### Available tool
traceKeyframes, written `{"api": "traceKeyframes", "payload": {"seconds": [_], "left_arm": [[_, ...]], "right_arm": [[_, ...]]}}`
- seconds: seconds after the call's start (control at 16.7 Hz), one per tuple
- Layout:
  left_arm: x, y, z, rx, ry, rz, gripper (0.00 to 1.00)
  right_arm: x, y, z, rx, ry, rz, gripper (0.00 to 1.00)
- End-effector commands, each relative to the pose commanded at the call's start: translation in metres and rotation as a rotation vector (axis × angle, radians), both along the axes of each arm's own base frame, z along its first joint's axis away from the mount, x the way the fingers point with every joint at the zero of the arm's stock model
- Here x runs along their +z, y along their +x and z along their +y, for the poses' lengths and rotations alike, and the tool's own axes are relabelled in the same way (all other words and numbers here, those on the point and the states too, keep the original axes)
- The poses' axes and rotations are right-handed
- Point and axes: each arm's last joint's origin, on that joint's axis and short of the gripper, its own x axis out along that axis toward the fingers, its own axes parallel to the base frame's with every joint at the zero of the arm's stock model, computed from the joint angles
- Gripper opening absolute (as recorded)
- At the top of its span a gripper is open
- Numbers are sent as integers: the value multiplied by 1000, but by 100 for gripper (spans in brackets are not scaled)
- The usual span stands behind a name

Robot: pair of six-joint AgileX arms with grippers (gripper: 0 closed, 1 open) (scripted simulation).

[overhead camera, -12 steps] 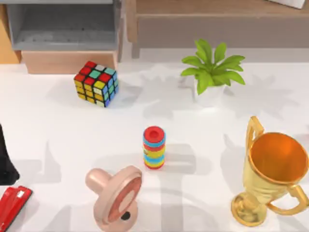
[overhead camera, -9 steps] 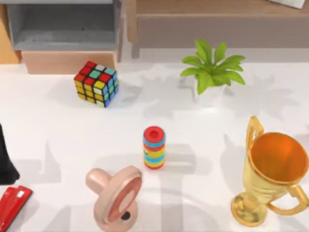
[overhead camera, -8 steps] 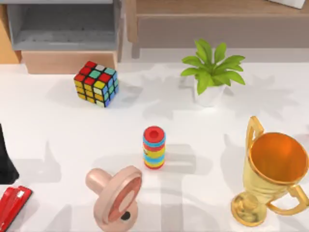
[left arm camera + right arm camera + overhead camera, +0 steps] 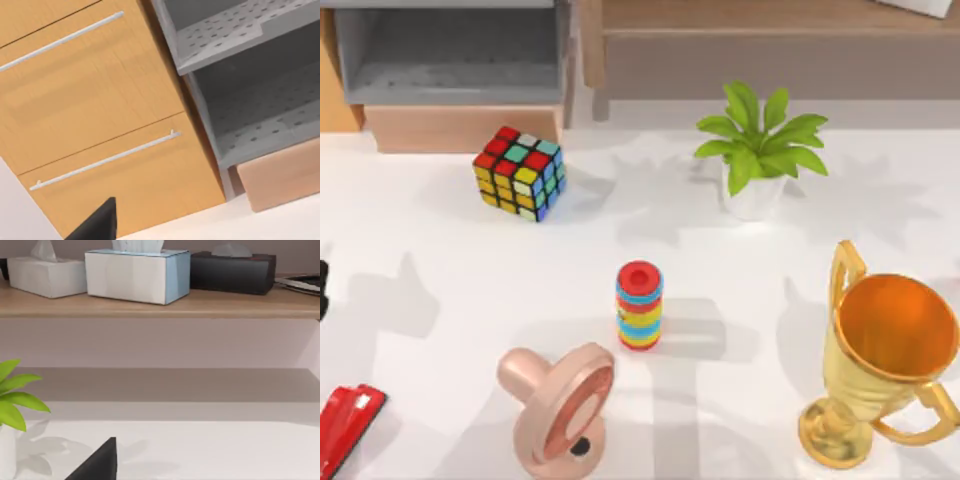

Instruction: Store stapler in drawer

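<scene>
Left jaws (image 4: 322,290) hang away from the stapler (image 4: 344,424).

Left arm (image 4: 322,288): matte black, angular casing.

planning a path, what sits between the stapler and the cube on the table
Nothing: in the top view, bare white table runs from the stapler at the left front corner up to the cube.

Stapler (image 4: 344,424): red w/ white stripe, lying flat, angled, at table's front-left corner, partly cut off.
</scene>
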Motion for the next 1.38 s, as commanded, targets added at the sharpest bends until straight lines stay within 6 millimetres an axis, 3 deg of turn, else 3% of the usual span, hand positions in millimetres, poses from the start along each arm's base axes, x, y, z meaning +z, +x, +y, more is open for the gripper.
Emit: {"api": "traceKeyframes", "payload": {"seconds": [0.24, 0.42, 0.6, 0.84, 1.14, 1.38], "left_arm": [[18, 53, 21, -21, 285, 42, 100], [16, 104, 45, -45, 498, 64, 100], [-3, 156, 74, -70, 696, 68, 100], [-47, 212, 113, -88, 915, 45, 100], [-97, 252, 147, -77, 1099, -19, 100], [-113, 262, 158, -65, 1156, -52, 100]], "right_arm": [[0, 0, 0, 0, 0, 0, 100], [0, 0, 0, 0, 0, 0, 100], [0, 0, 0, 0, 0, 0, 100], [0, 0, 0, 0, 0, 0, 100], [0, 0, 0, 0, 0, 0, 100], [0, 0, 0, 0, 0, 0, 100]]}}
